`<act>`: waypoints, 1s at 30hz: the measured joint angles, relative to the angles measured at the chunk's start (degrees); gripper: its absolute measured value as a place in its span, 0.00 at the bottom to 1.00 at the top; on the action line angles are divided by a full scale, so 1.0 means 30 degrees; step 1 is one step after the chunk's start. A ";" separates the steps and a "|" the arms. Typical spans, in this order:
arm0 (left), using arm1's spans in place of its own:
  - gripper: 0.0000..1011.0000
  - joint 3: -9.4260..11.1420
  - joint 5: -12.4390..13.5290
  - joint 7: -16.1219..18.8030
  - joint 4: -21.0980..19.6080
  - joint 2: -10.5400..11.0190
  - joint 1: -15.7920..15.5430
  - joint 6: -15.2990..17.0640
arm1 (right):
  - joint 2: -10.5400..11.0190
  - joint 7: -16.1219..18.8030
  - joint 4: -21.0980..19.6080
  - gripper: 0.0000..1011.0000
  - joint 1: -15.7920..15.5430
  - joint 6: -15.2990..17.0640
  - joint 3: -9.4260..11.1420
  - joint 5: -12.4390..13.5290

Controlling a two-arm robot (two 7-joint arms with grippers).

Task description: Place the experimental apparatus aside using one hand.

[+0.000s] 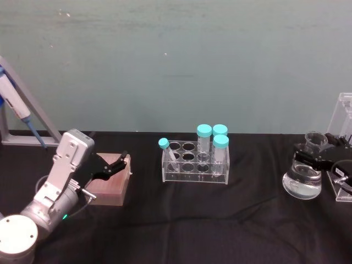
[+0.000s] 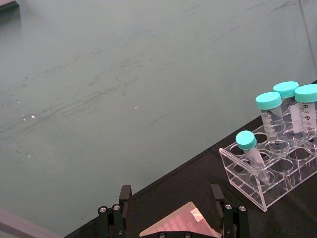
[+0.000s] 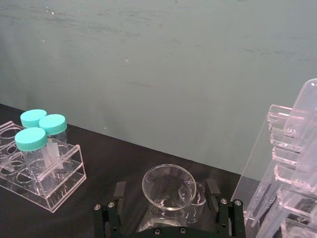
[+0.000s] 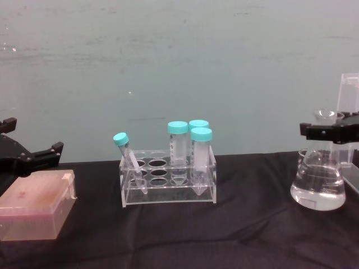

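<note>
The conical flask with clear liquid stands at the table's right side, beside the tall acrylic stand. My right gripper is at the flask's neck, open, with one finger on each side. In the right wrist view its fingers flank the flask mouth with gaps, and the acrylic stand rises close by. The chest view shows the right gripper level with the neck of the flask. My left gripper, on a silver wrist, hangs open over a pink box.
A clear tube rack with several teal-capped tubes stands mid-table. A pipette leans on a grey stand at the far left. In the left wrist view, the pink box lies below the open left gripper. Black cloth covers the table.
</note>
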 joint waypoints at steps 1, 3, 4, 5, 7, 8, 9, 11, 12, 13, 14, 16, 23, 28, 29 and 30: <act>0.99 0.0001 0.0000 0.0000 0.0000 0.0001 0.0000 0.0000 | 0.0007 -0.0104 -0.0180 0.99 -0.0110 0.0055 0.0055 -0.0057; 0.99 0.0001 0.0000 0.0000 0.0000 0.0001 -0.0001 0.0000 | 0.0026 -0.0211 -0.0457 0.99 -0.0261 0.0117 0.0154 -0.0126; 0.99 0.0001 0.0000 -0.0001 0.0000 0.0001 -0.0001 0.0000 | 0.0036 -0.0242 -0.0552 0.99 -0.0318 0.0139 0.0184 -0.0143; 0.99 0.0000 0.0000 -0.0001 0.0000 0.0001 -0.0002 0.0000 | 0.0047 -0.0266 -0.0664 0.99 -0.0388 0.0163 0.0220 -0.0156; 0.99 0.0000 0.0000 0.0000 0.0000 0.0001 -0.0001 -0.0001 | 0.0084 -0.0329 -0.0978 0.99 -0.0574 0.0227 0.0303 -0.0204; 0.99 0.0001 0.0000 0.0000 0.0000 0.0001 -0.0001 0.0000 | 0.0099 -0.0352 -0.1096 0.99 -0.0631 0.0247 0.0332 -0.0223; 0.99 0.0001 0.0000 0.0000 -0.0001 0.0001 -0.0001 0.0000 | 0.0126 -0.0384 -0.1321 0.99 -0.0763 0.0300 0.0384 -0.0257; 0.99 0.0000 0.0000 -0.0001 0.0000 0.0001 -0.0001 0.0001 | 0.0155 -0.0406 -0.1530 0.99 -0.0892 0.0358 0.0428 -0.0290; 0.99 0.0000 0.0000 0.0000 -0.0001 0.0001 -0.0001 0.0000 | 0.0177 -0.0423 -0.1721 0.99 -0.1025 0.0408 0.0479 -0.0309; 0.99 0.0000 0.0000 0.0000 0.0000 0.0002 -0.0001 0.0000 | 0.0184 -0.0432 -0.1797 0.99 -0.1082 0.0435 0.0498 -0.0316; 0.99 0.0000 0.0001 -0.0001 0.0000 0.0001 -0.0001 -0.0001 | 0.0192 -0.0443 -0.1874 0.99 -0.1133 0.0458 0.0521 -0.0323; 0.99 0.0001 0.0000 0.0000 0.0001 0.0001 -0.0002 0.0001 | 0.0213 -0.0492 -0.2136 0.99 -0.1315 0.0535 0.0601 -0.0352; 0.99 0.0001 0.0000 0.0000 -0.0001 0.0001 -0.0001 0.0000 | 0.0262 -0.0661 -0.2870 0.99 -0.1776 0.0767 0.0831 -0.0391; 0.99 0.0001 0.0000 0.0000 0.0000 0.0001 -0.0001 0.0001 | 0.0300 -0.0743 -0.3702 0.99 -0.2314 0.0998 0.1063 -0.0384; 0.99 0.0001 0.0000 0.0000 0.0000 0.0001 -0.0001 0.0000 | 0.0301 -0.0745 -0.3805 0.99 -0.2372 0.1025 0.1084 -0.0373; 0.99 0.0000 0.0000 0.0000 0.0000 0.0001 0.0000 0.0001 | 0.0303 -0.0747 -0.3904 0.99 -0.2430 0.1048 0.1108 -0.0363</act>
